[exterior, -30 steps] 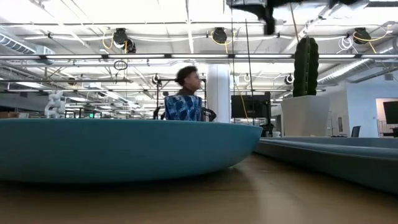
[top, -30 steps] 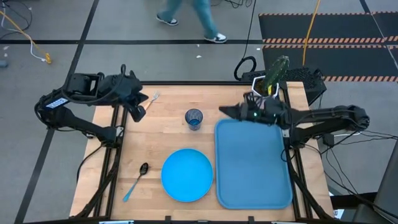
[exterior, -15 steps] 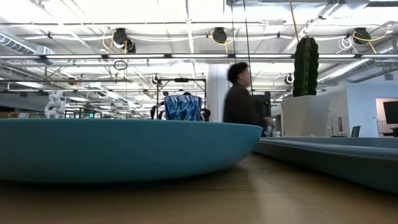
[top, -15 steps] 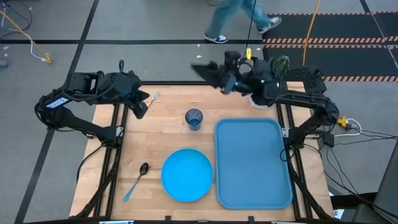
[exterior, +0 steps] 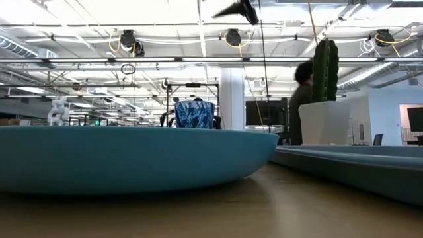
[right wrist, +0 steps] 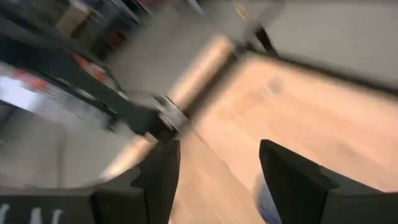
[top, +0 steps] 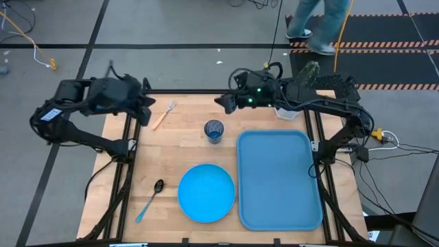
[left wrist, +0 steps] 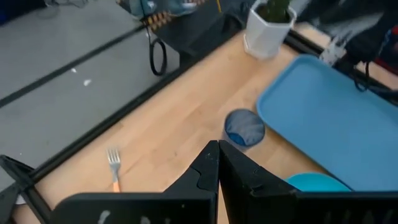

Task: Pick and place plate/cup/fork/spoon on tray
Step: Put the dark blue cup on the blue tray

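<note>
The sky-blue plate (top: pixel 206 193) lies flat at the table's near middle, with the spoon (top: pixel 151 199) to its left. The dark-blue cup (top: pixel 214 130) stands upright farther back, and the orange-handled fork (top: pixel 163 115) lies near the far left. The tray (top: pixel 279 180) lies on the right with nothing on it. My left gripper (top: pixel 147 110) hovers shut, left of the fork (left wrist: pixel 114 168); its fingers (left wrist: pixel 217 152) are pressed together. My right gripper (top: pixel 221 103) hangs open in the air over the far edge, beyond the cup, holding nothing (right wrist: pixel 217 162).
A white pot with a cactus (top: pixel 291 103) stands at the far edge beside the tray's far corner. A person walks on the floor beyond the table (top: pixel 315 24). Bare wood lies between the fork, cup and plate.
My right gripper has risen from over the tray's far left corner and swung toward the table's far edge and left, rolling as it went; it stays open. My left gripper has drawn back a little toward the far left, uncovering the fork. A person has walked rightward behind the table.
</note>
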Tool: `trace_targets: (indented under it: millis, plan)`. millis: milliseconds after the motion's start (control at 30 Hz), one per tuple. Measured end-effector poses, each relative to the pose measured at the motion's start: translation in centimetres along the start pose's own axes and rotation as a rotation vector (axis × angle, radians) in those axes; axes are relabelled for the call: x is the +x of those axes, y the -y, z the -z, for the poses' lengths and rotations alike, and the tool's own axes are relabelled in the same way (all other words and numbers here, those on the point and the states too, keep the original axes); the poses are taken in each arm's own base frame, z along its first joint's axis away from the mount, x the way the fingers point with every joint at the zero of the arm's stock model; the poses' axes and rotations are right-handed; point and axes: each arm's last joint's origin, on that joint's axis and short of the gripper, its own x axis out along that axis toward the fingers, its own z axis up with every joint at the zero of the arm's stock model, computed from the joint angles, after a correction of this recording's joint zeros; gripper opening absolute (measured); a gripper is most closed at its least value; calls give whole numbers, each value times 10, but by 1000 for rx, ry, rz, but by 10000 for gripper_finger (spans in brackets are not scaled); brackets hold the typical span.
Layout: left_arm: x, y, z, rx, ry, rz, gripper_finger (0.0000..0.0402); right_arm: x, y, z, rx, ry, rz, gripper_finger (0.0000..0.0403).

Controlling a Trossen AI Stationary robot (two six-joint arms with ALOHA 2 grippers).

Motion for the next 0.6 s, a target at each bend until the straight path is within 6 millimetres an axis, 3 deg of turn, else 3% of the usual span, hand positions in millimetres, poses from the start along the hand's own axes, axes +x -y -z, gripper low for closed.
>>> trace_targets:
  millis: [200,433,600]
  plan:
    - [-14,-10,3,8,58,-11,8,19,7,17,19,-121,78,212]
    - [-17,-12,4,52,68,-14,8,61,5,38,14,-239,22,201]
    - [-17,-12,4,76,65,-11,8,78,-1,36,-100,-253,-32,182]
